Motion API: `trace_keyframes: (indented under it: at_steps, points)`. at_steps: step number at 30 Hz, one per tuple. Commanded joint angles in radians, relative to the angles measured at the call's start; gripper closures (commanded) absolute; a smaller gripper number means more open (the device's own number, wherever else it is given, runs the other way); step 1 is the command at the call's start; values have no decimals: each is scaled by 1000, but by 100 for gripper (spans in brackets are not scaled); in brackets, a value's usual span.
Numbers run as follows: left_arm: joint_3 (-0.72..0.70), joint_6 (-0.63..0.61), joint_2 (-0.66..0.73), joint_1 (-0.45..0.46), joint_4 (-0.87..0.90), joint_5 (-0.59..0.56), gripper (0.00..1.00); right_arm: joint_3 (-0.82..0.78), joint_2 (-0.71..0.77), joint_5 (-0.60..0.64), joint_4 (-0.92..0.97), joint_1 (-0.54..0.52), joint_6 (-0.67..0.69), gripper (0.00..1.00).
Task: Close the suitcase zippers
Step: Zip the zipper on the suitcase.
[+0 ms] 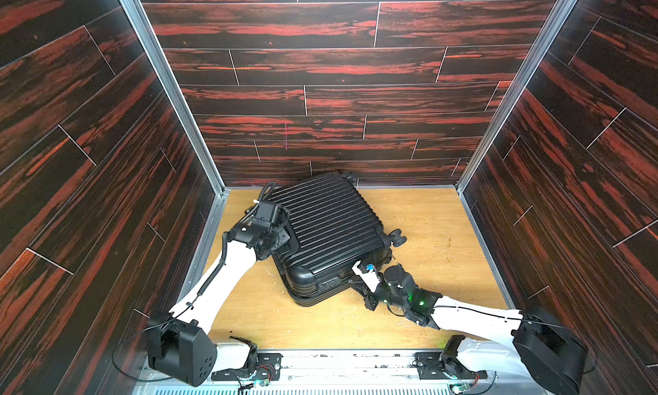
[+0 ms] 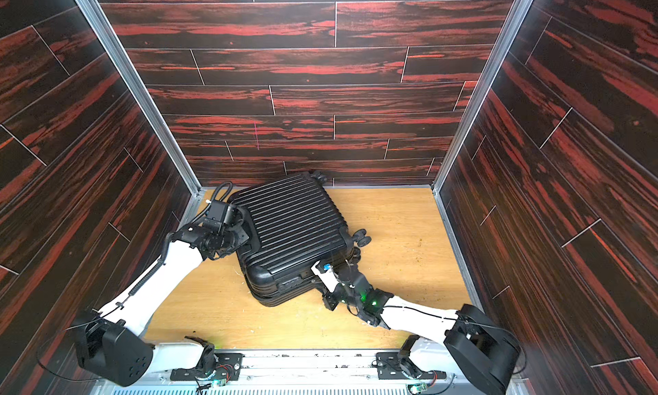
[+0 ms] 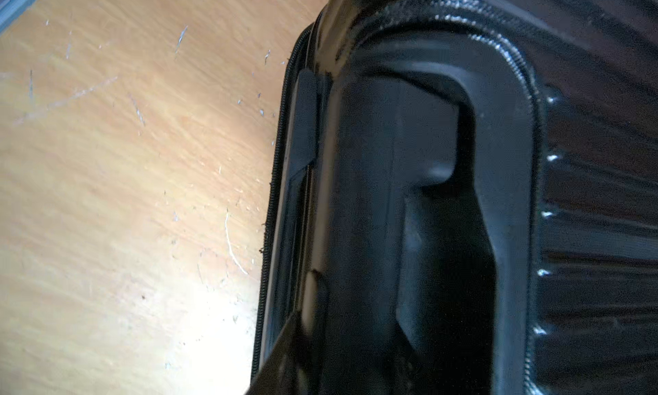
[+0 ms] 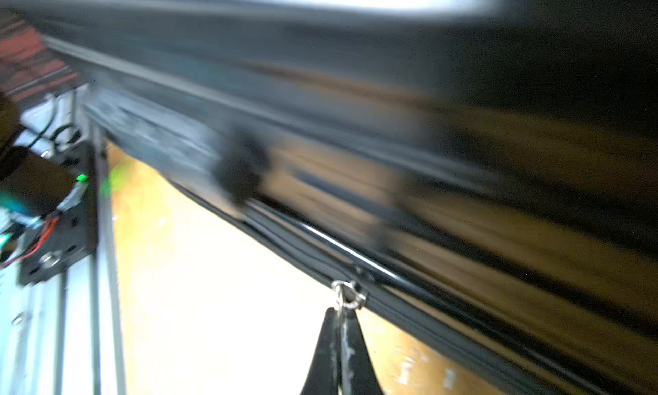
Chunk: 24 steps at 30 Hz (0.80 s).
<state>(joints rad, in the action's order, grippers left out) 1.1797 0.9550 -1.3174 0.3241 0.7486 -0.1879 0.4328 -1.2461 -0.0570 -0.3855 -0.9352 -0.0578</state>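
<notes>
So the right pincer (image 4: 341, 354) pinches the pull (image 4: 347, 295) tight; I'd drag it steadily along the track (image 4: 285, 245), with the left pincer (image 1: 285, 235) (grip hidden, can't tell) bracing the suitcase (image 1: 327, 229).

Dark red-streaked wood-plank walls (image 1: 320, 65) enclose three sides; aluminium corner posts (image 1: 170, 87); pale, scratched wooden floor (image 1: 445, 233).

One black suitcase (image 1: 327, 226) on the surface (image 1: 445, 268). Two robot arms: left arm (image 1: 220, 275), right arm (image 1: 470, 316). Two caster sets visible: far caster (image 1: 350, 178) at the case's twelve o'clock, side caster (image 1: 398, 237) at three. One metallic zipper pull (image 4: 348, 295).
</notes>
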Motion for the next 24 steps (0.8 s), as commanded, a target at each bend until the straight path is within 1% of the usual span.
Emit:
trace_keyframes:
  at_steps: [1, 3, 6, 10, 12, 13, 14, 16, 17, 18, 19, 20, 21, 22, 24]
  points:
    - [18, 268, 100, 45, -181, -80, 82, 56, -25, -60, -90, -60, 33, 100]
    - [0, 323, 121, 70, -181, -106, 82, 68, -37, -64, -91, -82, 39, 100]
    - [-72, 418, 166, 133, -228, -139, 80, 76, -47, -76, -96, -106, 52, 100]
    - [-86, 445, 158, 208, -257, -153, 79, 64, -47, -73, -122, -133, 81, 100]
    - [-77, 442, 142, 233, -262, -147, 76, 56, -44, -43, -116, -135, 88, 100]
    - [-70, 434, 136, 244, -264, -147, 70, 47, -40, -20, -113, -136, 91, 100]
    - [-64, 417, 131, 250, -266, -148, 62, 38, -33, 3, -114, -134, 91, 100]
    - [-47, 368, 123, 256, -256, -149, 42, 12, -14, 44, -119, -134, 94, 100]
    - [-43, 337, 124, 256, -256, -149, 33, 0, -2, 55, -117, -135, 95, 100]
    - [-40, 294, 128, 256, -251, -163, 25, -13, 10, 65, -119, -133, 98, 100]
    - [-34, 252, 135, 256, -239, -189, 18, -28, 24, 75, -118, -130, 98, 100]
    - [-29, 207, 141, 256, -228, -214, 14, -40, 34, 81, -119, -128, 99, 100]
    - [-23, 155, 149, 256, -215, -250, 1, -52, 47, 84, -118, -124, 100, 100]
    - [-20, 120, 158, 255, -204, -281, 0, -62, 59, 85, -116, -117, 101, 100]
    - [-21, -32, 181, 252, -208, -318, 0, -90, 89, 84, -111, -102, 102, 100]
